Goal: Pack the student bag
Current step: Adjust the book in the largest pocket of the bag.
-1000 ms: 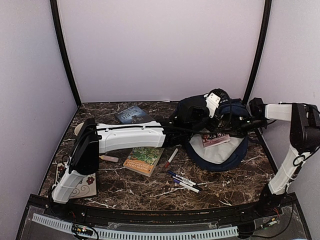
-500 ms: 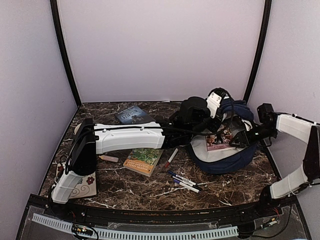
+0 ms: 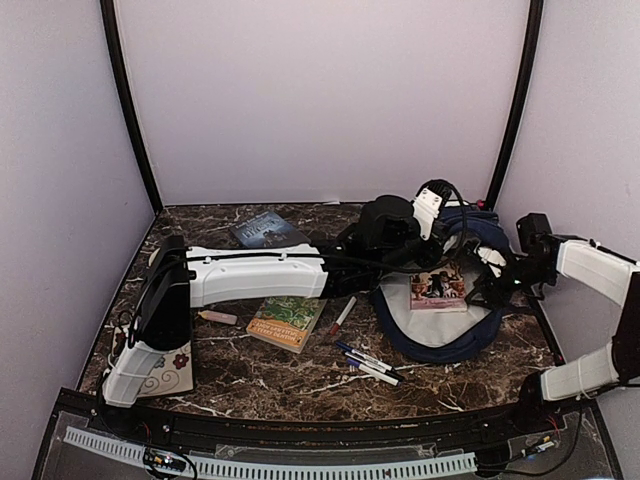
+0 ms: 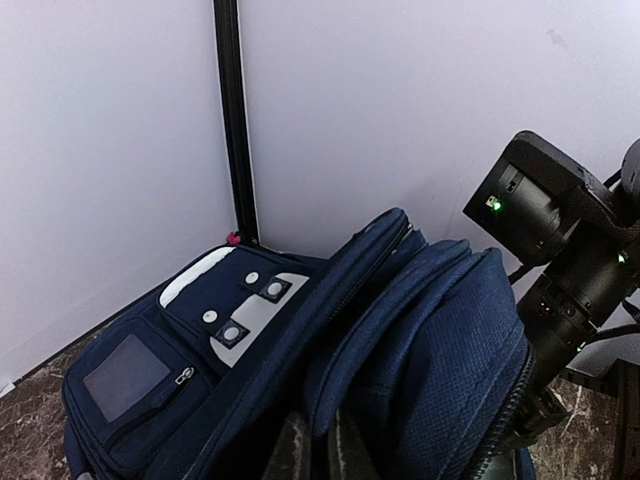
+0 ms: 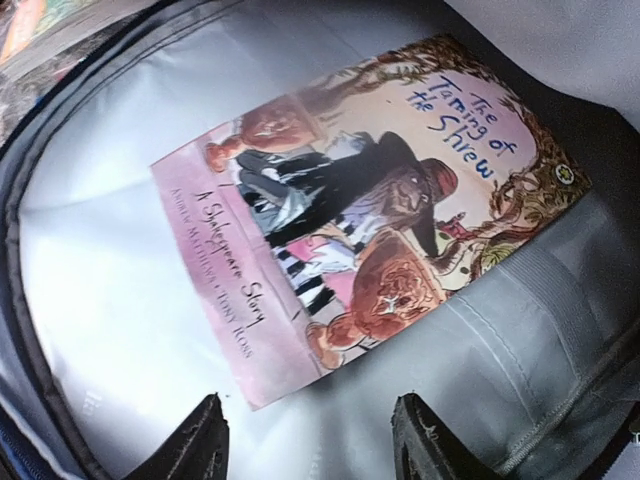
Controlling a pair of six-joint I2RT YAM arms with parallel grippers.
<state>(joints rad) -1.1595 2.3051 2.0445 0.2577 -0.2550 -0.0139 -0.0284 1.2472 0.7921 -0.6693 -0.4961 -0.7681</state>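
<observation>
Toward the far right of the marbled table (image 3: 270,385), the student bag (image 3: 440,346) lies open with its pale lining upward and its navy front pockets raised at the rear. Inside, flat on the lining, lies a paperback titled "The Taming of the Shrew" (image 5: 370,210). Left gripper (image 4: 318,452): fingers pressed together on a fold of the bag's navy fabric. Right gripper (image 5: 312,445): fingers apart with nothing between them, hanging over the lining just beside the paperback's right edge. Left of the bag: a marker (image 3: 343,314), several pens (image 3: 368,364), a green-and-orange book (image 3: 288,320) and, farther back, a dark book (image 3: 265,230).
</observation>
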